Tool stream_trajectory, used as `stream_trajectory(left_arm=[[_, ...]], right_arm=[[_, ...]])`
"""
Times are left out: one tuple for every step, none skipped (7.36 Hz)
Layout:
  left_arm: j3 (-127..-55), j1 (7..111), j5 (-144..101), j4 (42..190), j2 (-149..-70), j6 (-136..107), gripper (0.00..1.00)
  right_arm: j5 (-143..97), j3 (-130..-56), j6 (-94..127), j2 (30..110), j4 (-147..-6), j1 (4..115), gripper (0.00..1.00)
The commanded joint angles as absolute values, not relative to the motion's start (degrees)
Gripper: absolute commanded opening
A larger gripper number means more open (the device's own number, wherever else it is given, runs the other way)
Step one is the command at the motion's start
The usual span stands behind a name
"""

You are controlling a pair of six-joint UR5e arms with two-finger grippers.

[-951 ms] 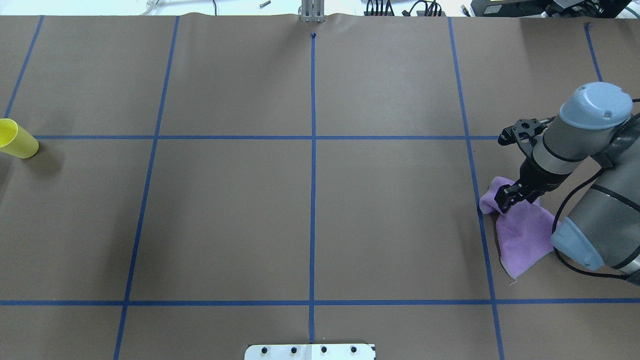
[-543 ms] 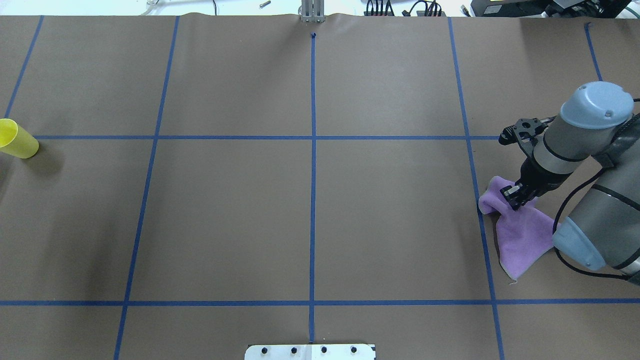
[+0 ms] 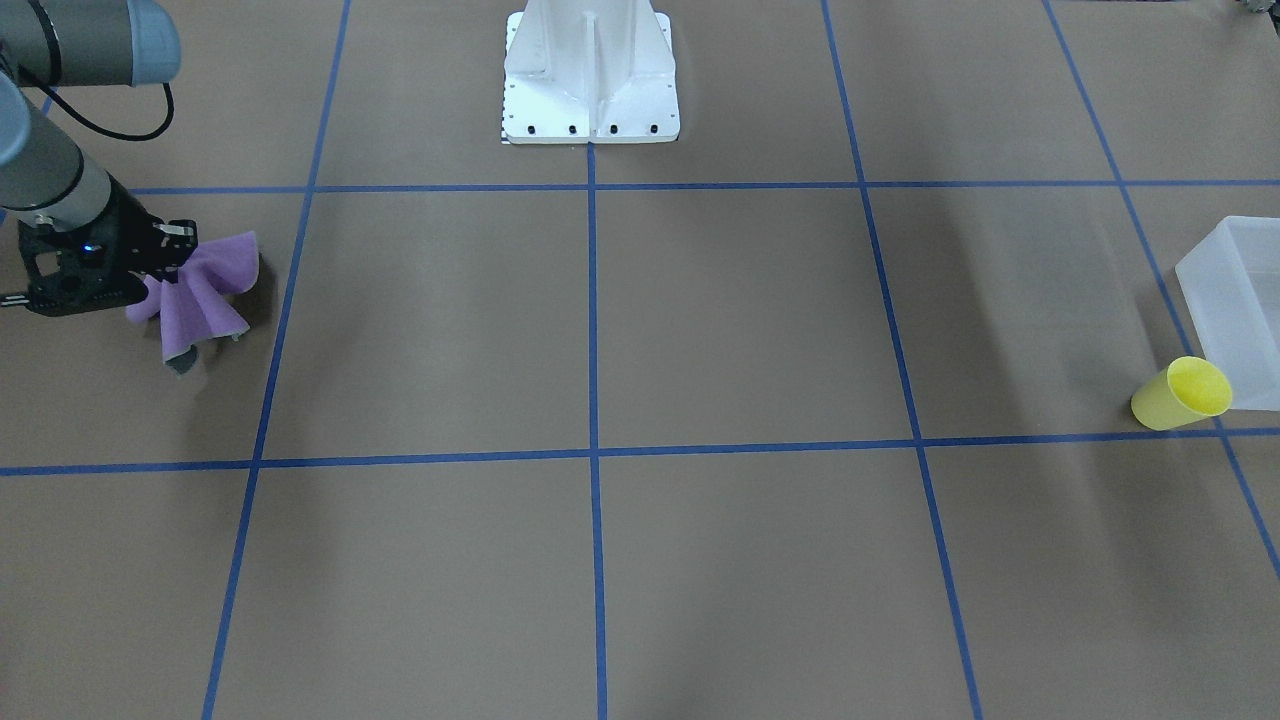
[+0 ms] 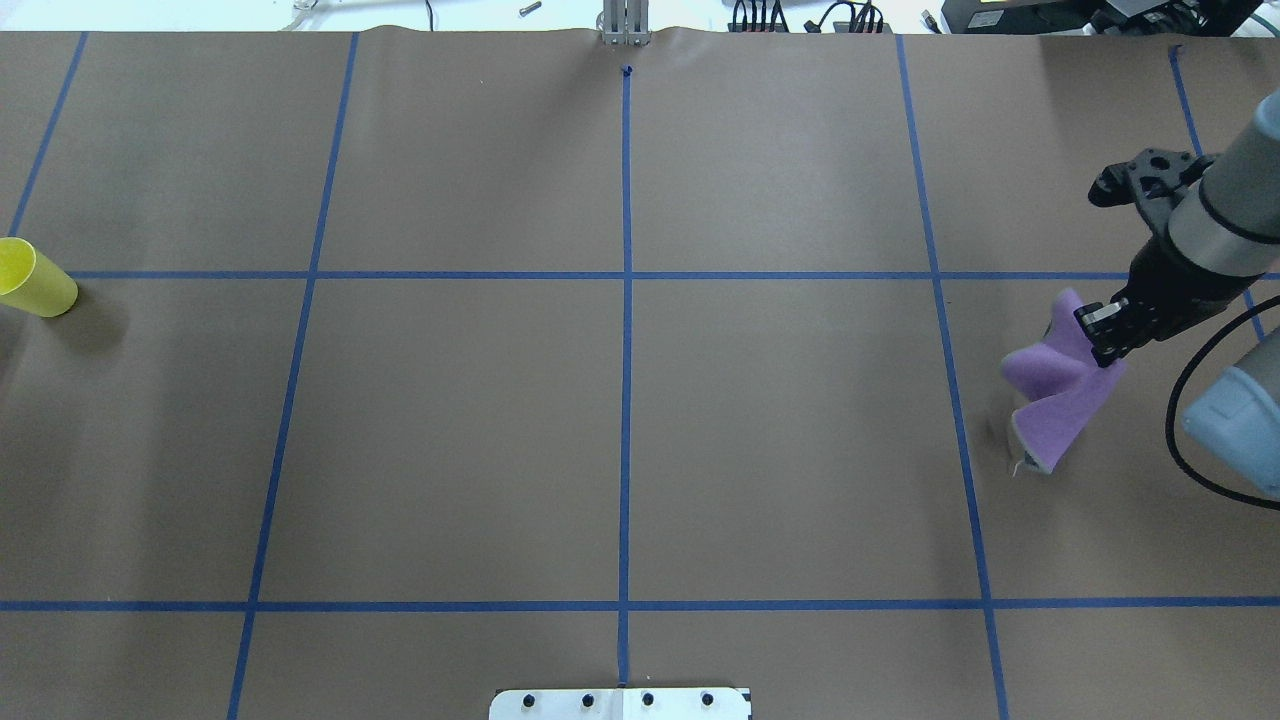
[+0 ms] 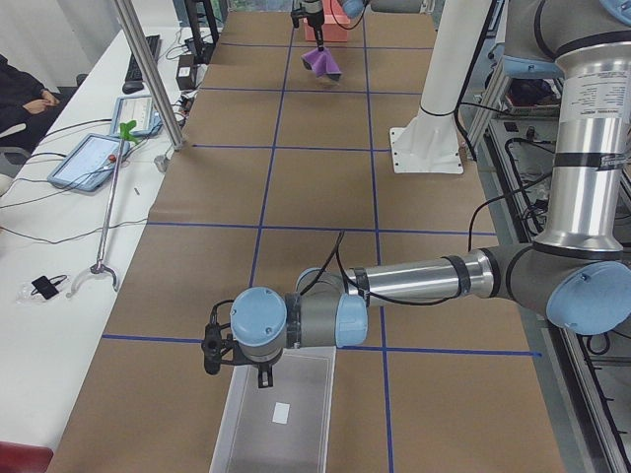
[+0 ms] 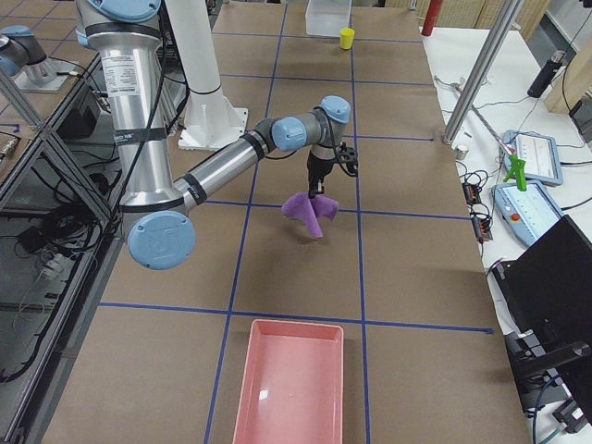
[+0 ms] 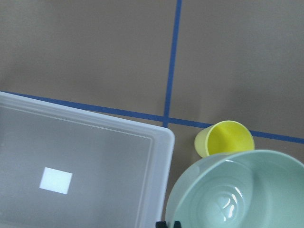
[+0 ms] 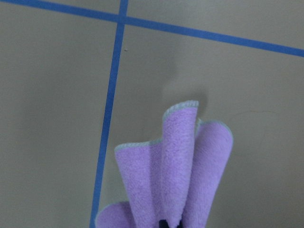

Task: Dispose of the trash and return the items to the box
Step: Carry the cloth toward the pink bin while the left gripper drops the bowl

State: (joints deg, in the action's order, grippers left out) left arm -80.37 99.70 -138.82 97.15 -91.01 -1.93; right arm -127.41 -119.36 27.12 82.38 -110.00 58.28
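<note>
2 carries are in hand at once, by the look of it. The right gripper [image 4: 1100, 335] is clamped on the top of a purple cloth [image 4: 1055, 395], which hangs in folds over the table; whether its lowest corner touches the surface I cannot tell. At the table's other end the left gripper [image 7: 168, 224] appears closed on the rim of the mint-green bowl [image 7: 237, 194], held just beside a corner of the box [image 7: 159, 137]. A yellow cup [image 7: 228, 137] stands upright near that same corner.

Judged from this, the bowl's next move is a short shift over the box's wall, then a release inside. The cloth calls for a longer carry. The pink tray [image 6: 291, 379] at the right arm's end may be its place, though I cannot tell whether the cloth counts as trash.

The table is covered in brown paper [image 4: 450, 430] gridded with blue tape [image 4: 626, 400]. A white desk alongside holds tablets and cables
</note>
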Motion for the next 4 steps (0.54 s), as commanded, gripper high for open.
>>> stream_trajectory(left_arm=[[-73.33,100.11,-135.88,103.77,-90.79,-1.66,0.0],[-69.82,99.93,-135.88,106.76,-91.57,-3.76,0.0],[-67.52,99.84,-135.79,112.44,-91.67,-10.48,0.0],[-65.85,99.5,-134.57,116.68,-91.58,-14.64,0.0]], right_arm=[[-134.08,-124.18,24.98,81.91,-116.44,69.9,0.0],[-134.21,-124.62,20.96,81.83,-119.15,73.09,0.0],[-134.21,-124.8,17.0,81.83,-122.05,76.34,0.0],[-134.21,-125.59,14.0,81.83,-124.52,79.07,0.0]])
